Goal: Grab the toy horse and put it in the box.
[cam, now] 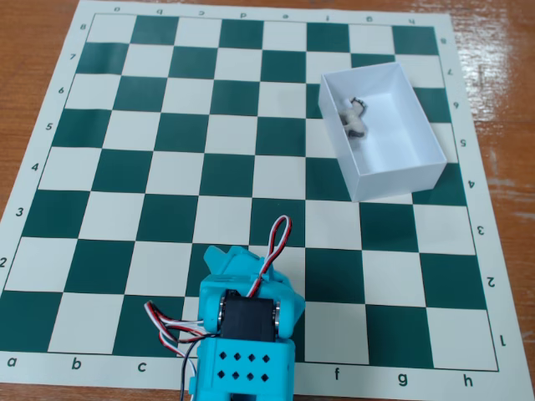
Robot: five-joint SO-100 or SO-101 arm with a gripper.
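Observation:
In the fixed view the toy horse [354,118], tiny and grey-white with a dark mane, lies inside the box [399,180], close to its left wall. The box is white, open-topped and low-walled, and sits on the right side of the chessboard. The cyan arm is folded at the bottom centre, far from the box. Its gripper [227,257] points up the board from under the wrist motor and holds nothing that I can see. The arm's body hides how the jaws stand.
A green-and-white chessboard mat [167,167] covers a wooden table [25,33]. Red, white and black servo wires [171,327] loop out to the left of the arm.

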